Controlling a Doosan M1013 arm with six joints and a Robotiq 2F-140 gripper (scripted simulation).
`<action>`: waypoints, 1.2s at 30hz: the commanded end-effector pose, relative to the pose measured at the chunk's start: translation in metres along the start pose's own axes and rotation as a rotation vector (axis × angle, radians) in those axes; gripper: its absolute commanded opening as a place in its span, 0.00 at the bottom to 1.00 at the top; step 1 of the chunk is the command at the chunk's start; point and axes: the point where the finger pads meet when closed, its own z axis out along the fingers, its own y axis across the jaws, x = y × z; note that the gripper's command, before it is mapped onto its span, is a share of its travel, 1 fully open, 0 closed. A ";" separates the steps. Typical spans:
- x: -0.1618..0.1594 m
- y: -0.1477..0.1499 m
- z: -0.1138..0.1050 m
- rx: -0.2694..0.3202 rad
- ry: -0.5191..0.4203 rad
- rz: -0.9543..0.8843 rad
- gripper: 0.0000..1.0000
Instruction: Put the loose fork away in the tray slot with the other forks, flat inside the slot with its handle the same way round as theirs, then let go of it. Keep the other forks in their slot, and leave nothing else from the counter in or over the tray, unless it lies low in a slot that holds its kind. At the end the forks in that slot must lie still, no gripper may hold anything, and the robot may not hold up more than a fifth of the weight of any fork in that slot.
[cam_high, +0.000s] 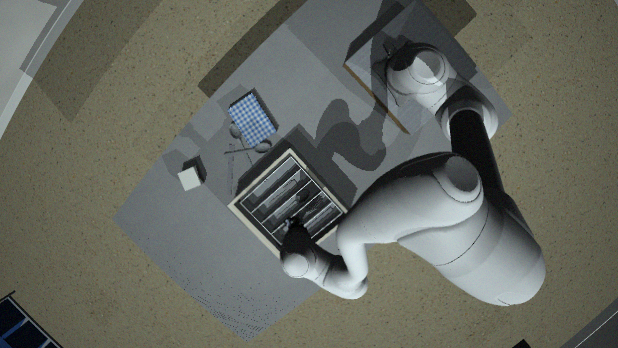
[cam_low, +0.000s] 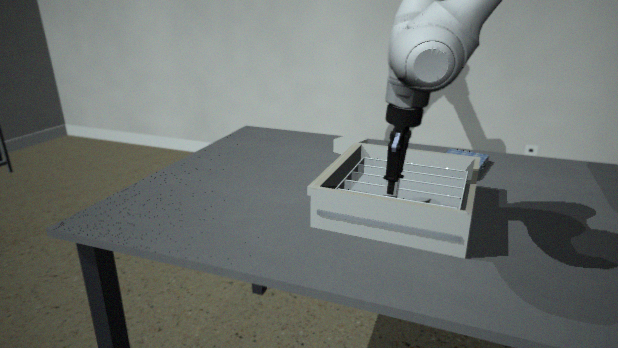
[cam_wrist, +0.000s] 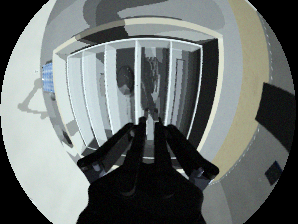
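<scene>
The cream cutlery tray (cam_high: 287, 200) stands on the grey table, with several long slots; it also shows in the side view (cam_low: 392, 197) and the wrist view (cam_wrist: 136, 90). My gripper (cam_high: 291, 226) (cam_low: 391, 189) points down into the tray near its front end and is shut on the loose fork (cam_wrist: 150, 106). The fork runs forward from the fingertips along a middle slot, low inside the tray. Other forks (cam_high: 311, 200) lie as dark thin shapes in that part of the tray. I cannot tell whether the held fork touches the slot floor.
A blue checked cloth (cam_high: 252, 119) lies beyond the tray, with spoons (cam_high: 262, 147) and other thin cutlery between them. A white cube (cam_high: 189, 178) sits to the tray's left. The arm's base stands on a raised block at the table's far corner.
</scene>
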 end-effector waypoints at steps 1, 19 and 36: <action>0.000 0.000 0.000 0.000 0.000 0.000 0.02; 0.000 0.000 0.000 0.000 0.000 0.000 0.14; 0.000 0.000 0.000 0.000 0.000 0.000 0.14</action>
